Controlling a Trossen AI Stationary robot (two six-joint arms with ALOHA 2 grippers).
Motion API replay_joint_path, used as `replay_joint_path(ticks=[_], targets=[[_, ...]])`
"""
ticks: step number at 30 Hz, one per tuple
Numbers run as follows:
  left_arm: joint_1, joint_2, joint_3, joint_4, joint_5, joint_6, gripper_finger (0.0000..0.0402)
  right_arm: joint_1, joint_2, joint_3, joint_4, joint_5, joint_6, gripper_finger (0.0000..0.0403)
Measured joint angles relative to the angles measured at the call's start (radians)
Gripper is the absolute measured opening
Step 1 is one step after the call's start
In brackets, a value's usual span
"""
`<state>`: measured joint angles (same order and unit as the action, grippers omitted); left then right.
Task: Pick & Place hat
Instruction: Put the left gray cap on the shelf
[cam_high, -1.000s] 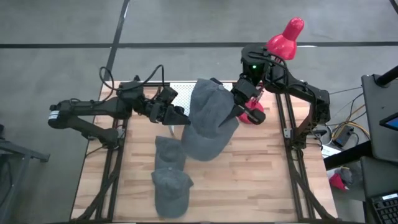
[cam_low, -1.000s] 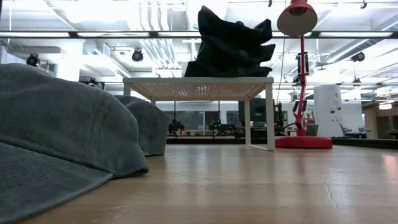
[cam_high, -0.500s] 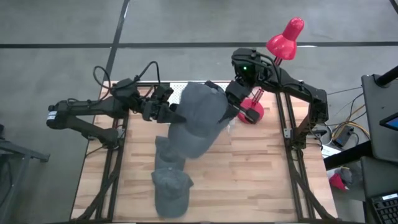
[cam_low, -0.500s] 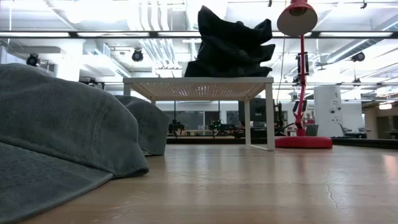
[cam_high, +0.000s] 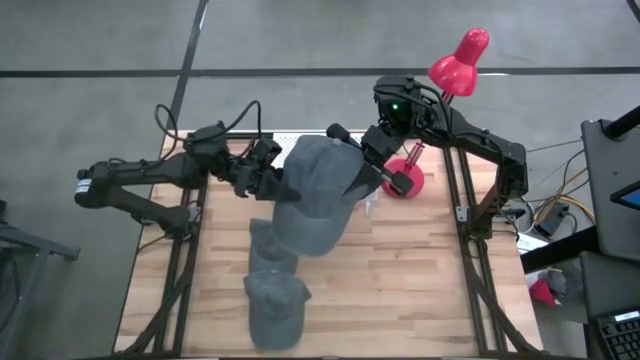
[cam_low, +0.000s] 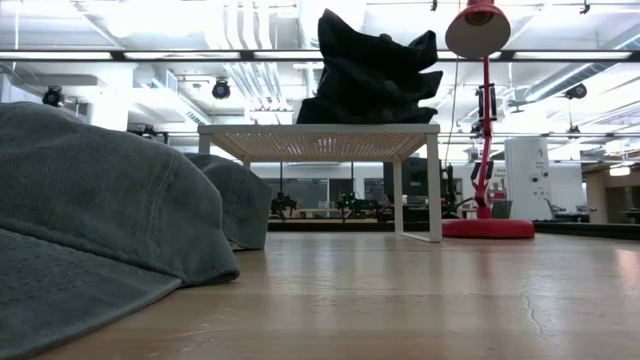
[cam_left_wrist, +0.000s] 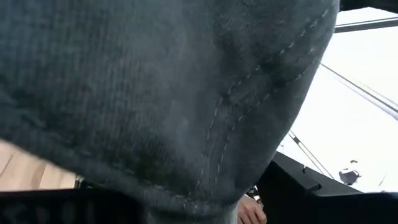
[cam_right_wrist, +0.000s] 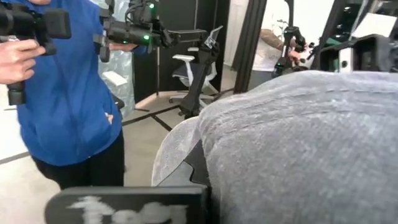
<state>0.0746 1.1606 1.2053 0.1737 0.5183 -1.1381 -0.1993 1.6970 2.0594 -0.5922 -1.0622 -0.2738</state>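
Observation:
A grey hat (cam_high: 315, 195) hangs in the air between my two arms, above the far half of the table. It fills the left wrist view (cam_left_wrist: 155, 93) and the right half of the right wrist view (cam_right_wrist: 298, 143). My left gripper (cam_high: 272, 183) is at its left side, my right gripper (cam_high: 362, 172) at its right side, and only the right one is shut on it. Two more grey hats lie on the wood, one (cam_high: 272, 243) partly under the held hat, one (cam_high: 275, 300) nearer; both show in the low view (cam_low: 110, 200). My left gripper is part open at the left edge of the hat's crown (cam_high: 287, 185), coming in about level from the table's left. The hat covers the fingertips, so any hold is hidden. The hat is lifted clear of the table. My right gripper has the hat by its right edge (cam_high: 350, 178), coming from the table's far right and slanting down. The cloth hides the fingertips. The hat hangs clear of the table between the two grippers.
A white perforated rack (cam_high: 285, 143) stands at the far edge, seen on legs in the low view (cam_low: 320, 140). A red desk lamp (cam_high: 457, 58) has its base (cam_high: 405, 182) just right of my right gripper. A person in blue (cam_right_wrist: 68, 93) stands at the table's near side. Bare wood lies near right.
The right gripper has moved slightly toward the table's left edge, carrying the hat with it. The hat has stayed lifted and now covers more of the rack's right end and the farther lying hat. The two hats on the table have not moved.

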Motion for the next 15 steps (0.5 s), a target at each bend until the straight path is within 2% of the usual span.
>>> replay_joint_path(ticks=[4,7,14,15], targets=[[0.003,0.000,0.000,0.000,0.001,0.030,0.0175,0.000,0.003,0.000,0.000,0.042,-0.001,0.0008],[0.003,0.000,0.000,-0.002,0.005,0.063,0.0150,0.000,0.006,-0.001,0.000,0.045,0.001,0.0008],[0.010,0.000,0.000,-0.013,-0.001,0.154,0.0020,-0.004,0.014,-0.001,-0.005,0.053,0.035,0.0008],[0.012,-0.001,0.000,-0.012,-0.002,0.158,0.0012,-0.005,0.014,-0.001,-0.007,0.068,0.047,0.0008]])
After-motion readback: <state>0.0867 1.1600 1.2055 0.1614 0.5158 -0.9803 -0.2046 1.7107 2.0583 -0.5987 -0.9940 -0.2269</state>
